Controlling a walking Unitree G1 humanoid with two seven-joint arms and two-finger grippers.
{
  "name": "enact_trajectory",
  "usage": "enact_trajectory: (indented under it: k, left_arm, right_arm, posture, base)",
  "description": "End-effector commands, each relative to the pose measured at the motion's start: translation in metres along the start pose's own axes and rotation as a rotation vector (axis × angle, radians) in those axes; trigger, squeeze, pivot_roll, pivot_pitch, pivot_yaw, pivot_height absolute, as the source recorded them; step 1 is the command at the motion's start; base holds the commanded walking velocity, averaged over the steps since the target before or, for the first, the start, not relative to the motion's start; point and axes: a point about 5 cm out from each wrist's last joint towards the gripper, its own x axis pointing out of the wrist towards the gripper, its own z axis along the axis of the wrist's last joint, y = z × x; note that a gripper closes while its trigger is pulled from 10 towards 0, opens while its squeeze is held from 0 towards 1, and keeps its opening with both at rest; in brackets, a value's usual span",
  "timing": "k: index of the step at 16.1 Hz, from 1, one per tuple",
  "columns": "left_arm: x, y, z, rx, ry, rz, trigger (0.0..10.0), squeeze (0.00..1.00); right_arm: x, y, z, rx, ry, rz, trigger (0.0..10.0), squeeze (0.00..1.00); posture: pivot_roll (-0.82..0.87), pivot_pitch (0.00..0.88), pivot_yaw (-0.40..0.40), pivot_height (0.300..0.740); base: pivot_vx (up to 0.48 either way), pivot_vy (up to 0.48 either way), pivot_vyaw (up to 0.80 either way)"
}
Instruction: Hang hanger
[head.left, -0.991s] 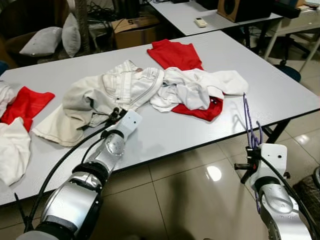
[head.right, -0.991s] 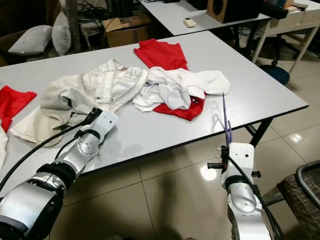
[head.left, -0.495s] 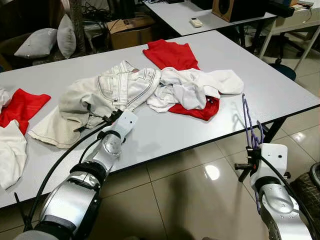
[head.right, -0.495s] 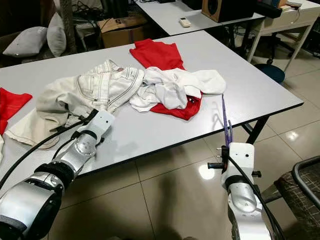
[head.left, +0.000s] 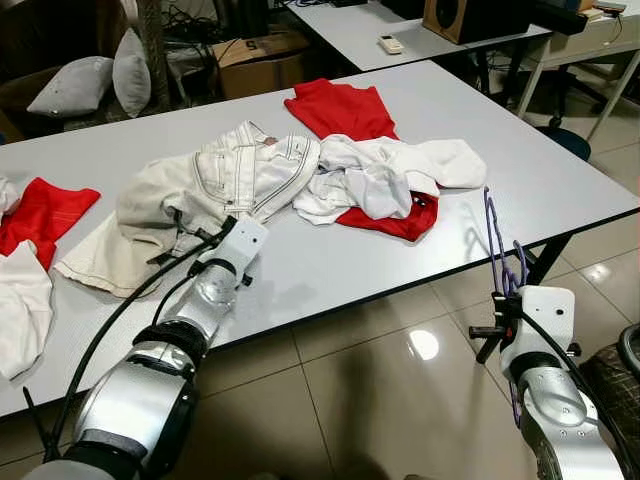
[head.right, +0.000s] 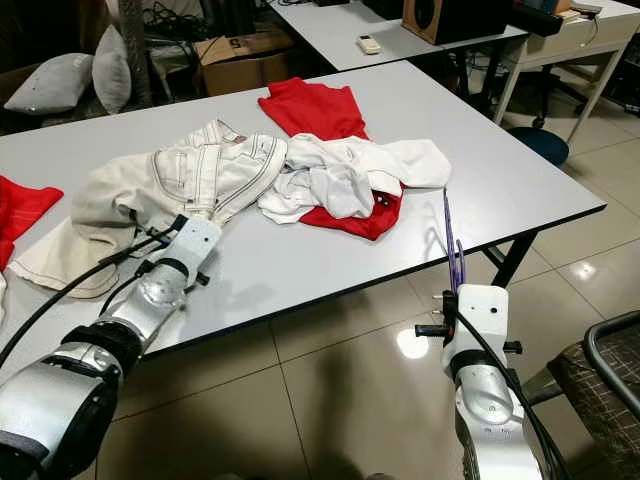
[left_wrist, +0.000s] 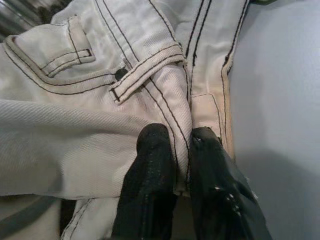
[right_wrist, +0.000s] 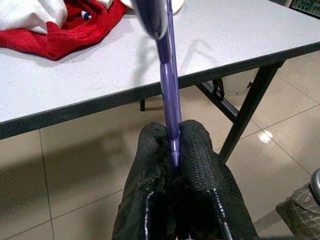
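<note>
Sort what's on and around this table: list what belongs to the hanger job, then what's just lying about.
Job:
purple hanger, clamped in the right gripper
cream jeans, seam pinched by the left gripper

Lying about:
red shirt
white garment
red cloth
cushions
cardboard box
speaker

From my feed the only readable mark is a single dark figure, which looks like a "5", printed on the flap of the brown cardboard box (head.left: 262, 58) sitting on the floor beyond the far edge of the bench (head.left: 560, 170). In the right eye view the same mark shows on that box but is too small for me to read. The small white remote (head.left: 390, 43) on the far bench is too small for any lettering to be made out. I can read nothing on the clothes.
</note>
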Motion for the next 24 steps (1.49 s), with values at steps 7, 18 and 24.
enact_trajectory:
  k: [7,18,24]
  left_arm:
    - [0.008,0.016,0.058,-0.410,-0.200,-0.439,0.0,0.00]
    - [0.011,0.098,0.058,-0.823,-0.071,-0.263,0.0,0.00]
    - [0.013,0.100,0.060,-0.915,-0.144,-0.148,10.0,0.00]
  right_arm:
    - [0.004,0.002,0.001,-0.003,0.002,0.004,10.0,0.00]
    - [0.006,0.009,-0.003,0.007,0.002,0.019,10.0,0.00]
    - [0.007,0.007,-0.004,-0.001,0.002,0.023,10.0,0.00]
  posture:
    - [-0.19,0.000,0.087,0.740]
    - [-0.16,0.000,0.083,0.740]
    - [-0.16,0.000,0.074,0.740]
  base:
    - [0.000,0.000,0.00]
    - [0.000,0.000,0.00]
    - [0.000,0.000,0.00]
